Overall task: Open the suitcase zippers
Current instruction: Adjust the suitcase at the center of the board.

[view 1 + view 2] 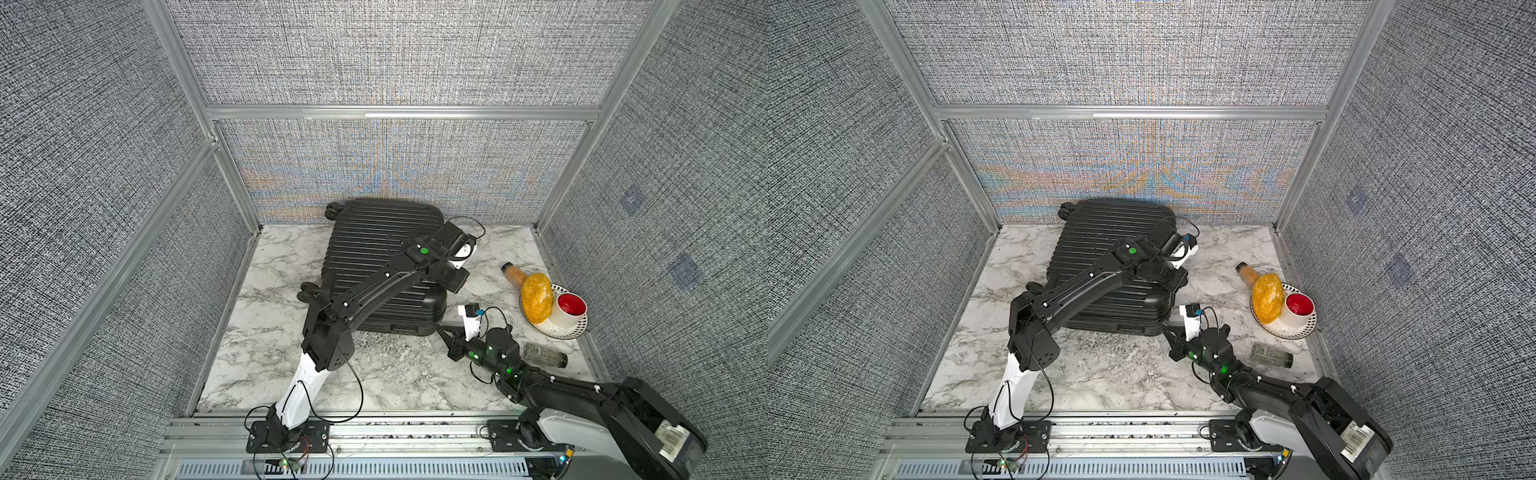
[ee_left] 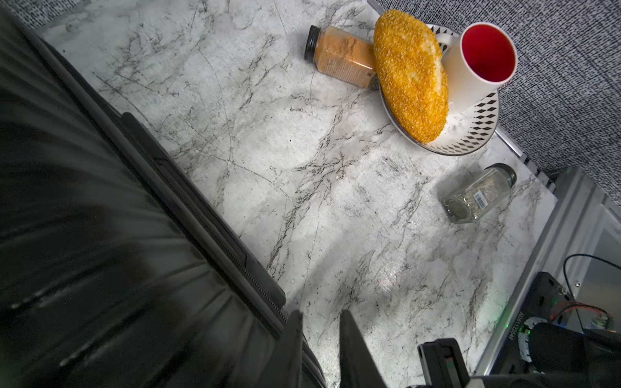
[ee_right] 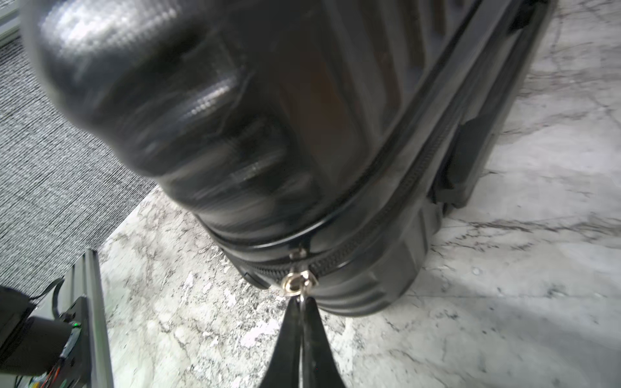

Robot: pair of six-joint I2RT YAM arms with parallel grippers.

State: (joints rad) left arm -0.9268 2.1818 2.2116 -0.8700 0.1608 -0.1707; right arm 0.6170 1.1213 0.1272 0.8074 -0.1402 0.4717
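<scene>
The black ribbed suitcase (image 1: 374, 257) (image 1: 1100, 232) lies flat at the back of the marble table. Its zipper track (image 3: 369, 242) (image 2: 215, 231) runs along the seam between the shells. My right gripper (image 3: 303, 302) (image 1: 439, 330) is at the case's near right corner, shut on the flat tab of a silver zipper pull (image 3: 295, 280). My left arm reaches across the lid to the case's right side. There my left gripper (image 2: 321, 319) stands narrowly open, with bare marble showing in the gap. One of its fingers (image 2: 294, 336) hangs above the seam.
Right of the case, a patterned plate (image 1: 552, 334) holds a seeded bread (image 1: 537, 303) and a white cup with a red inside (image 1: 571, 309). An orange spice jar (image 1: 513, 274) and a clear jar (image 1: 544, 354) lie nearby. Grey walls close in on three sides.
</scene>
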